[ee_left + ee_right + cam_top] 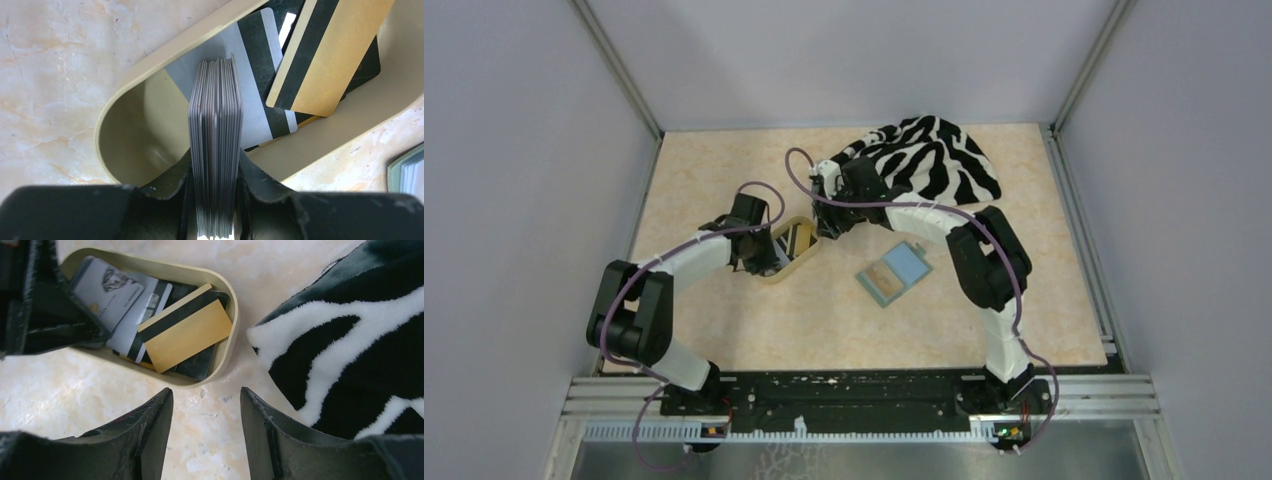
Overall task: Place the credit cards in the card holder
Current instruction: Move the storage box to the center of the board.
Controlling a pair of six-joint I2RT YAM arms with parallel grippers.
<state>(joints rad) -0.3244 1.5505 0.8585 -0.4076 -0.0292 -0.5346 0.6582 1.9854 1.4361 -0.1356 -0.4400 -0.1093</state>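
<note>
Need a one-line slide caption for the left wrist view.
Left gripper clamps an edge-on stack of credit cards over the tan oval tray, where a gold card and others lie loose.

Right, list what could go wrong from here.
The left gripper pinches a thick card stack at one end; cards may fan or slip into the tray.
That stack may be too thick for the open holder.
The right gripper, open beside the cloth, could snag it.
</note>
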